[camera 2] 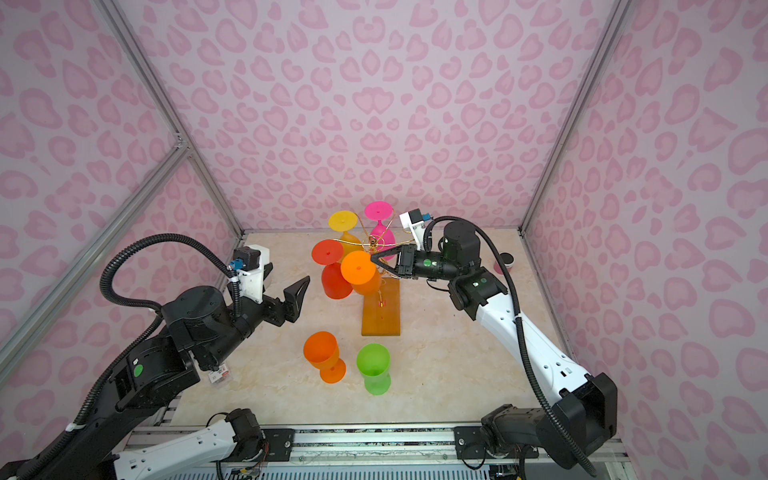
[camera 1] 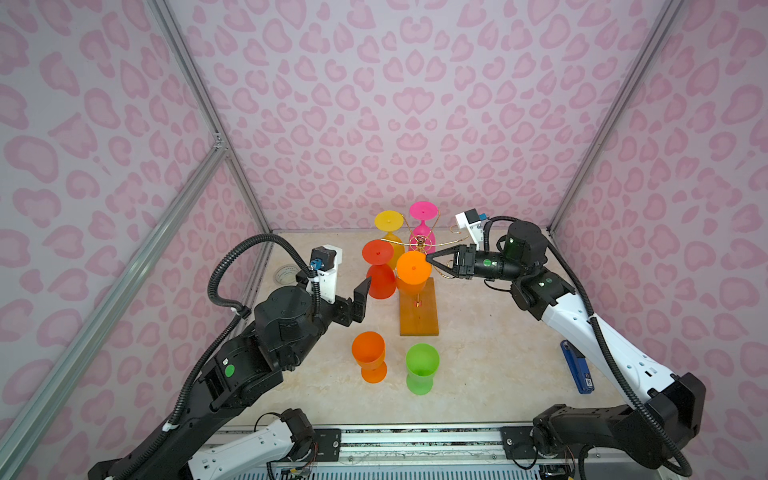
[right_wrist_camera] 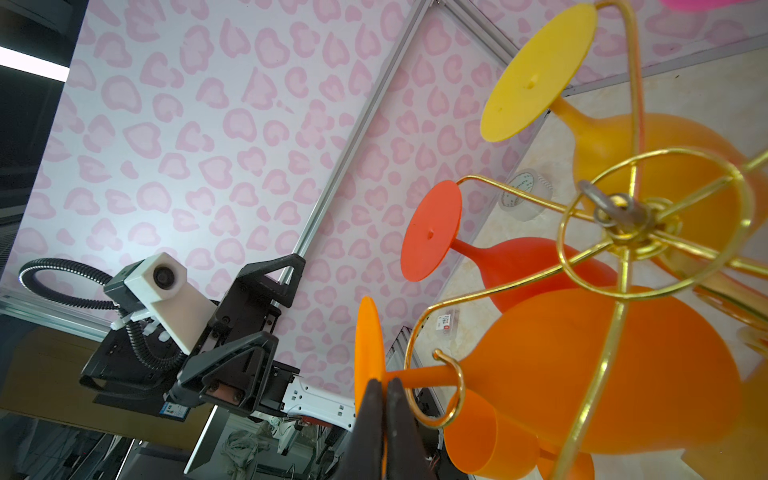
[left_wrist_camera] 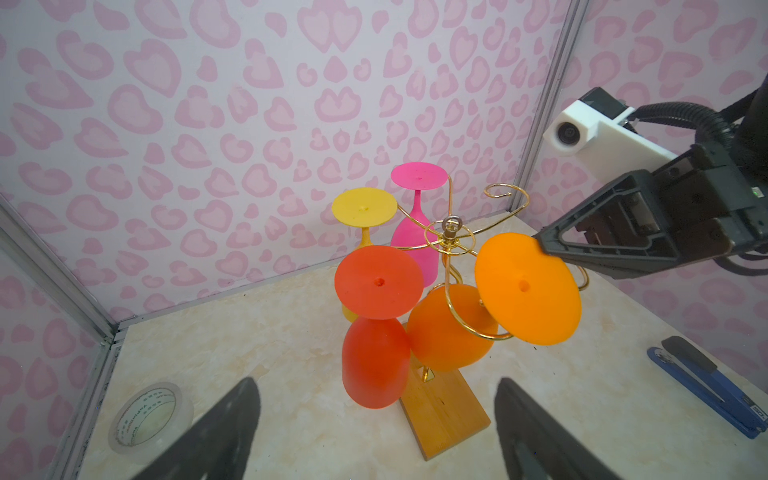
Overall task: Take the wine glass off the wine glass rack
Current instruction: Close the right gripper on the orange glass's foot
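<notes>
target: orange glass (camera 1: pixel 412 267) is hung upside down on the front of the rack (camera 1: pixel 419 316), its stem threaded through a curled wire arm. The foot disc is seen tilted in the left wrist view.
right gripper (camera 1: pixel 428 258): fingers are pressed together on the edge of the orange glass's foot disc. Only the rim is pinched.
left gripper (camera 1: pixel 362 297): fingers are spread wide and nothing is held. It is placed near the red glass (camera 1: pixel 380 282), apart from it.
also hung: red glass, yellow glass (camera 1: pixel 388 220), pink glass (camera 1: pixel 423 211).
on table: a second orange glass (camera 1: pixel 368 353) and a green glass (camera 1: pixel 422 365) are stood upright in front of the wooden base.
risk 1: a slip is likely if the glass is pulled by that thin rim, as little pad area is engaged. A drop would land near the two upright glasses.
risk 2: the stem could be snagged by the curl if pulled off-line. The rack could then be dragged or tipped, as the wooden base is not held by either gripper.
risk 3: the red glass is hung just beside the orange bowl and could be knocked by a swing. Whether they touch cannot be told.
writing: print is seen inside the tape roll (left_wrist_camera: pixel 149 415) and a small label on the blue stapler (left_wrist_camera: pixel 706 390). Neither can be read, and no brand is made out.
</notes>
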Controlling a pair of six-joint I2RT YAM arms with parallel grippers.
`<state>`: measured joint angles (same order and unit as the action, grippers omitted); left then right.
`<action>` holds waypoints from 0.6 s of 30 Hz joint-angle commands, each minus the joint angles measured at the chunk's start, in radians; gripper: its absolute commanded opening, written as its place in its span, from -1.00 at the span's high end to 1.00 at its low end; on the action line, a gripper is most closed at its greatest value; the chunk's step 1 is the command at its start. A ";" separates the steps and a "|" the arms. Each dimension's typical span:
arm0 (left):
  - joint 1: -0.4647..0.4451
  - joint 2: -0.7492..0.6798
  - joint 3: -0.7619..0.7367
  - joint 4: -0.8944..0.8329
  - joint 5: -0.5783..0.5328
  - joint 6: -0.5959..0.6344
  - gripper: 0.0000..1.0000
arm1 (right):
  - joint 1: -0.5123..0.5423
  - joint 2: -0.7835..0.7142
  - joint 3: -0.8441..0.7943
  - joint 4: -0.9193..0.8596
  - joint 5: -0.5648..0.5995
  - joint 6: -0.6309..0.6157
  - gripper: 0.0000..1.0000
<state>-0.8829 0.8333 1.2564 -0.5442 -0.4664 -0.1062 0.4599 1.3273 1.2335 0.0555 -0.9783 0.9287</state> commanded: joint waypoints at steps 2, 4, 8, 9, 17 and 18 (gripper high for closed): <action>0.004 -0.006 0.002 0.047 0.012 -0.007 -0.79 | 0.001 0.003 -0.007 0.055 -0.027 0.027 1.00; 0.005 -0.009 0.000 0.046 0.011 -0.007 -0.79 | 0.002 0.002 -0.005 0.049 -0.031 0.029 1.00; 0.010 -0.012 -0.005 0.049 0.011 -0.007 -0.80 | 0.006 0.006 0.006 0.014 -0.030 0.009 1.00; 0.010 -0.014 -0.007 0.048 0.012 -0.007 -0.79 | 0.009 0.007 0.008 0.005 -0.029 0.003 1.00; 0.016 -0.025 -0.020 0.051 0.015 -0.010 -0.80 | 0.026 0.021 0.019 -0.009 -0.021 -0.003 1.00; 0.016 -0.029 -0.022 0.051 0.015 -0.009 -0.79 | 0.029 0.022 0.019 -0.010 -0.019 -0.003 1.00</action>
<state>-0.8692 0.8112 1.2396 -0.5278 -0.4526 -0.1062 0.4839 1.3426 1.2476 0.0345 -0.9951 0.9379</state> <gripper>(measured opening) 0.898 0.049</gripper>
